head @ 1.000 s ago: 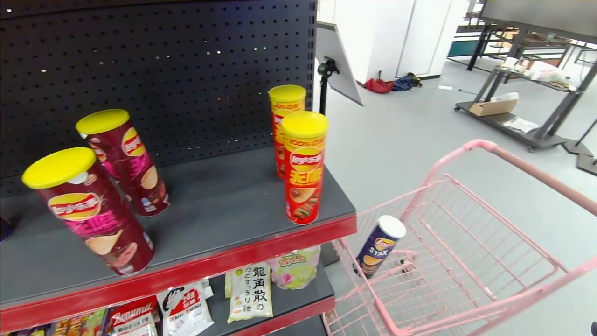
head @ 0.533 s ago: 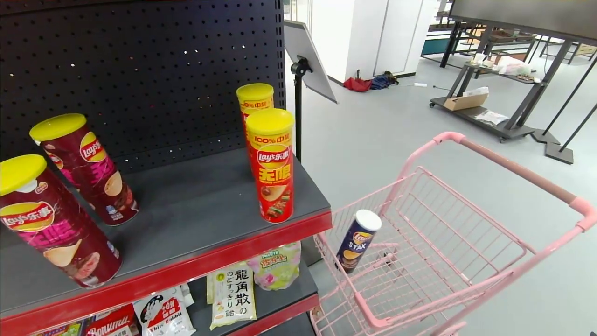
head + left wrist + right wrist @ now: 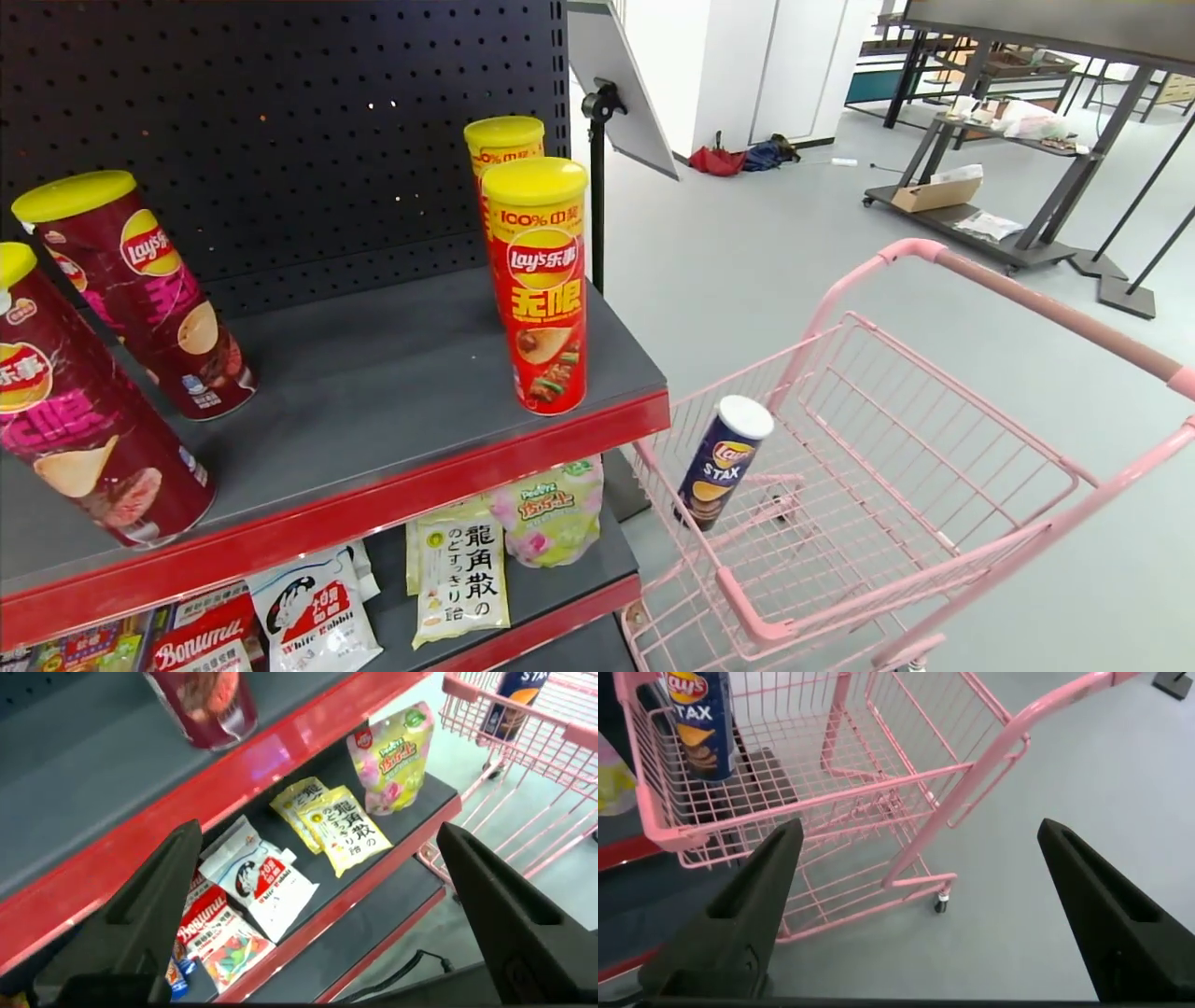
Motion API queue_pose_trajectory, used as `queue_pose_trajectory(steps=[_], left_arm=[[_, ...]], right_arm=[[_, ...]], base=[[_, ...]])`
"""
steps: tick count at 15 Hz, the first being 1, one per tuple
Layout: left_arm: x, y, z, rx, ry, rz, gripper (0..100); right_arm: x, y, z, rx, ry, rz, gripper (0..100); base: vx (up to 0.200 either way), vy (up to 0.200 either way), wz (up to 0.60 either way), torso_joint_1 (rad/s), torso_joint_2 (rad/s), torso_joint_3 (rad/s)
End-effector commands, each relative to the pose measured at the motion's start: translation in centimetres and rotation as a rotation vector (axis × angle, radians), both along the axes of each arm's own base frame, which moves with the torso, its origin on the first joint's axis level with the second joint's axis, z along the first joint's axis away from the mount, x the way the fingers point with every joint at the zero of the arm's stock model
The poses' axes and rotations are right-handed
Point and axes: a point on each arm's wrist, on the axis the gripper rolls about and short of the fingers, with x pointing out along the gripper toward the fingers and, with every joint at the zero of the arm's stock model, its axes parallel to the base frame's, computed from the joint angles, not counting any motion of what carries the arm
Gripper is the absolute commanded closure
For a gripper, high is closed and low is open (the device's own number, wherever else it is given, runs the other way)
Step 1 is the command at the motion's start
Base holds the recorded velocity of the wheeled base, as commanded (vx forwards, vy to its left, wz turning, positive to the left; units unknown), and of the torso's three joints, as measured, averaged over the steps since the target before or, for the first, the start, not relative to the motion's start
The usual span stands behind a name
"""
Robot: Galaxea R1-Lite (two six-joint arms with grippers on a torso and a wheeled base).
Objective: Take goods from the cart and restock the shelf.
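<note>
**Cart [image 3: 1027,301]:** pink wire, one. It is parked just beside the shelf end.

**Dark blue can [image 3: 724,462]:** one, with a white lid and a yellow-and-white printed label. It is found in the cart's basket, in the corner nearest the shelf, standing roughly upright.

**Shelf [image 3: 373,392]:** grey boards with red front edges and a black pegboard back.
- **Upper board, four cans, all yellow-lidded and upright:**
  - Two red cans, one at the front corner [image 3: 539,289] and one close behind it [image 3: 502,140].
  - Two maroon cans [image 3: 140,289] [image 3: 65,411], set well apart from the red pair.
- **Lower board, flat packs:**
  - One green-and-pink pouch [image 3: 551,509].
  - Yellow-and-white packets [image 3: 462,579], seemingly two overlapped; the count is not certain.
  - Two white bags, one behind the other.
  - Two red packs, one behind the other.

**Left hand [image 3: 320,835]:** fingers are spread wide, and nothing is gripped or touched. It is held in front of the lower board, over the flat packs.

**Right hand [image 3: 920,826]:** fingers are spread wide, and nothing is gripped or touched. It is held above the floor beside the cart's handle end.
</note>
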Motion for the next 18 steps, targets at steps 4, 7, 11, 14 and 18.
queue_pose_trajectory(steps=[4,7,11,14,18], left_arm=[[0.0,0.0,0.0,0.000,0.002,0.001,0],[0.0,0.0,0.0,0.002,0.001,0.003,0],[0.0,0.0,0.2,0.001,-0.009,0.001,0],[0.3,0.0,0.3,-0.004,-0.030,-0.002,0],[0.8,-0.1,0.3,-0.066,-0.007,0.023,0]], right_arm=[[-0.2,0.0,-0.8,0.000,-0.001,0.000,0],[-0.1,0.0,-0.6,0.001,0.000,0.014,0],[7.9,0.5,8.7,0.068,-0.044,0.131,0],[15.0,1.7,10.0,0.173,-0.075,0.189,0],[22.4,4.7,5.8,0.226,0.151,0.295,0]], base=[[0.000,0.000,0.00,-0.181,0.50,0.315],[0.000,0.000,0.00,-0.185,0.55,0.367],[0.000,0.000,0.00,-0.086,0.30,0.205],[0.000,0.000,0.00,-0.006,0.02,0.017],[0.000,0.000,0.00,0.000,0.00,0.000]])
